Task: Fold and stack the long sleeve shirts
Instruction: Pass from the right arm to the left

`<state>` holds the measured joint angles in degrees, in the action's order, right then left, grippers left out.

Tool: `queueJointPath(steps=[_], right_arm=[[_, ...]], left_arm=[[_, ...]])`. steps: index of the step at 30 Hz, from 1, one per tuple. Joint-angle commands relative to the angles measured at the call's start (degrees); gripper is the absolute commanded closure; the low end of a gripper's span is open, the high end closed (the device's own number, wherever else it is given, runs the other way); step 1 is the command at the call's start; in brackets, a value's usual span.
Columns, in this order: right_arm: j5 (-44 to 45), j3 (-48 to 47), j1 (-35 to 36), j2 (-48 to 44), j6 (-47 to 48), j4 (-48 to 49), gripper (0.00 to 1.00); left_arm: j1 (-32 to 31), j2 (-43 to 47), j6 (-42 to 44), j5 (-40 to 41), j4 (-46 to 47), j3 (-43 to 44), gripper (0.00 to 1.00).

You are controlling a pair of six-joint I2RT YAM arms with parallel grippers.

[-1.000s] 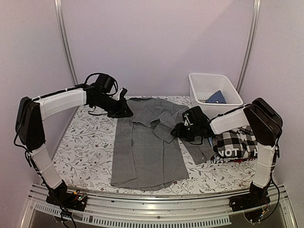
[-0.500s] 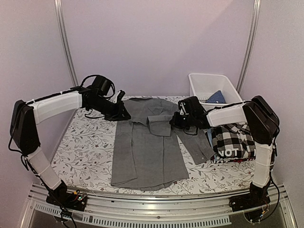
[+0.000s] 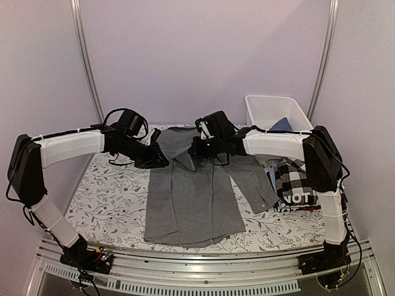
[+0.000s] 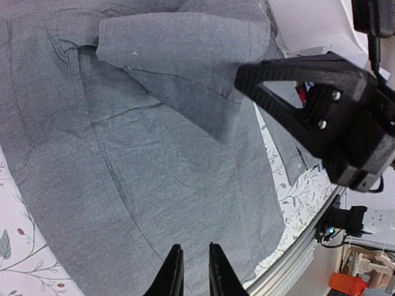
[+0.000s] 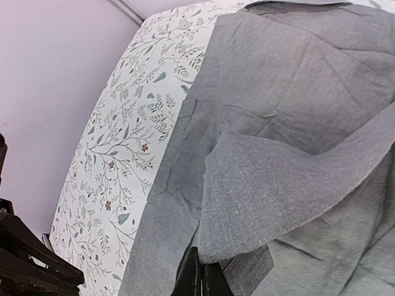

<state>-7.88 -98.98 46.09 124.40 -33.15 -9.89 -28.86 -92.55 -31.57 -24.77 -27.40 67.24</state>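
So the grey button-up shirt (image 3: 191,197) is spread flat down the middle of the flowery table (image 3: 111,191), collar at the far end and hem toward the arm bases. The right gripper (image 3: 197,148) is up near the collar and clamped tight on one sleeve (image 5: 278,191). In the right wrist view its fingertips (image 5: 199,275) are squeezed together with the folded grey cloth coming straight out of them and draping across the shirt's chest.

The left gripper (image 3: 158,159) sits at the shirt's left shoulder edge. In its wrist view the two fingers (image 4: 174,274) are pulled nearly together right over the grey cloth, with just a thin slit between them. It's hard to say if any fabric is actually caught in there.

The other sleeve (image 3: 254,182) lies out to the right, toward a folded pile where the checked shirt (image 3: 303,180) lies on the dark "NOT" shirt (image 3: 300,198). The white bin (image 3: 265,111) at the far right has something blue (image 3: 281,125) in it.
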Motion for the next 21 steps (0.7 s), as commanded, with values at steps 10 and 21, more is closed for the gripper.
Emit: queueJointPath(steps=[10,21], right_arm=[[-8.77,-15.61,3.06,13.77,-1.82,-5.16,0.98],[-10.62,-15.51,2.29,14.17,-5.31,-3.70,0.97]], left_arm=[[-1.47,0.16,-2.44,7.31,10.82,-7.02,0.74],[-5.71,-6.70,-3.83,12.56,15.99,-5.82,0.69]])
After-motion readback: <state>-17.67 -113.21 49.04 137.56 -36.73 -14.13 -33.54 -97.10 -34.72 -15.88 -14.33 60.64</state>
